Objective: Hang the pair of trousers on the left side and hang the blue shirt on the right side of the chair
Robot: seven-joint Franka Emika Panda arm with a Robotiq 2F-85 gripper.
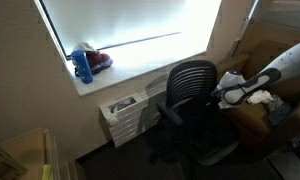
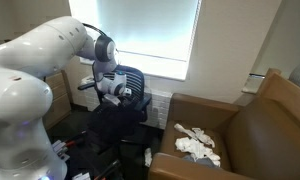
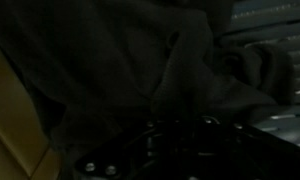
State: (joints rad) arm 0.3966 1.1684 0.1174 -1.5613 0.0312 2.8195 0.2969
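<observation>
Hand closed on bunched grey cloth [image 3: 140, 70] beside chair [image 1: 195, 80]; risks shallow pinch, slipping out on lift, snagging armrest.

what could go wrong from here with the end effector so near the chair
Dark bunched cloth fills the wrist view, so the end effector may be pinching only a loose fold that slips. It hangs close beside the black mesh-backed swivel office chair; a nudge could turn or roll it.
</observation>
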